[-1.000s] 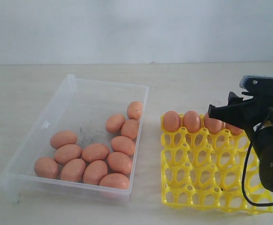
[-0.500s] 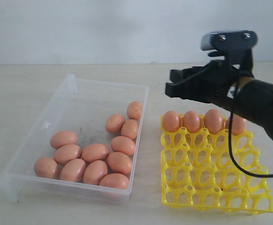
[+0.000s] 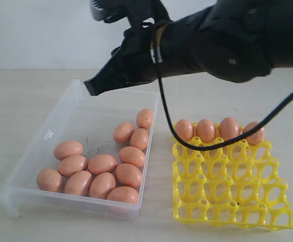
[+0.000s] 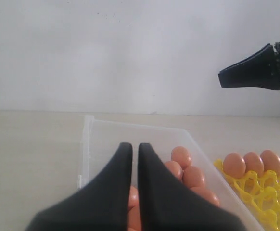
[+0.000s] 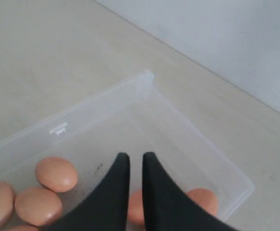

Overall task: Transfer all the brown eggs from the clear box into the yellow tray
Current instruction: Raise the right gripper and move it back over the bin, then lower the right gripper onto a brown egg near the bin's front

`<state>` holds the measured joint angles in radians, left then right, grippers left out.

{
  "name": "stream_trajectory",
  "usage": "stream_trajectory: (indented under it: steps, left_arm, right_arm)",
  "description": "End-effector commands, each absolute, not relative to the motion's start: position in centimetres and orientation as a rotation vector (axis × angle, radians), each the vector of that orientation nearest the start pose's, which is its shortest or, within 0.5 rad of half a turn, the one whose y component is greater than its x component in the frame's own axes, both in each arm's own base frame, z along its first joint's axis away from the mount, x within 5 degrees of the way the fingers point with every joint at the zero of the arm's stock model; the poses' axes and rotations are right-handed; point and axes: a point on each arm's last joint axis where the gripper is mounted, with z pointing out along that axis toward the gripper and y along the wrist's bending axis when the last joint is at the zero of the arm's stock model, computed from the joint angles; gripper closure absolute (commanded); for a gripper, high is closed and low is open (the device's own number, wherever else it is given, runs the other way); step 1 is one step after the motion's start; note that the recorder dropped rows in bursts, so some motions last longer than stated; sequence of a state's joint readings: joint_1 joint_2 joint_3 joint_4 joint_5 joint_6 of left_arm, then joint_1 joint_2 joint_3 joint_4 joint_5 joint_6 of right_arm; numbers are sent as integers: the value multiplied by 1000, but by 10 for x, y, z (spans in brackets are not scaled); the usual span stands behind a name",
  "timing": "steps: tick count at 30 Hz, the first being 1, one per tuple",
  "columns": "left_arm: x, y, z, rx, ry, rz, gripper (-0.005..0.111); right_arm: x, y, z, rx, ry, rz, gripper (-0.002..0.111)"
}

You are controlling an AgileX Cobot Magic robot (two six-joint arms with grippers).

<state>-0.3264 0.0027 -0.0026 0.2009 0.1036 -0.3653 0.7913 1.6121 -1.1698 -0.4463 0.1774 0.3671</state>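
Observation:
The clear box lies on the left and holds several brown eggs in its near and right part. To its right, the yellow tray carries several brown eggs in its back row. My right gripper reaches across and hangs by the box's near edge, shut with nothing in it; its wrist view shows the right gripper over the box floor and eggs. My left gripper is shut and empty in front of the box, and is out of the exterior view.
The pale table runs to a white wall behind. The right arm's black cable hangs down in front of the tray's back row. In the left wrist view the right gripper shows high above the tray.
The right arm has risen from the tray's back row and swung left across to the box's near edge. Its jaws have closed with nothing in them.

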Motion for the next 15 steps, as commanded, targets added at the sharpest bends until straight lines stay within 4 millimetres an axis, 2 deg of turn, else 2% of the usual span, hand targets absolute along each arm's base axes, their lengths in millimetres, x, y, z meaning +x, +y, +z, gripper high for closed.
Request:
stream_trajectory:
  steps: [1,4,6,9,12,15]
  left_arm:
    - [54,-17,204,111,1589,-383,103]
    - [54,-17,204,111,1589,-383,103]
    - [54,-17,204,111,1589,-383,103]
    - [54,-17,204,111,1589,-383,103]
    - [54,-17,204,111,1589,-383,103]
    - [54,-17,204,111,1589,-383,103]
  right_arm:
    - [271,279,285,-941,2033,213,108]
    - [277,288,269,-1065,2130,114,108]
    - [278,296,256,-1230,2161,90,108]
    - [278,310,239,-1495,2102,121,108]
    - [276,321,228,-1671,2023,195,108]
    - [275,325,216,-1854,1967,198,108]
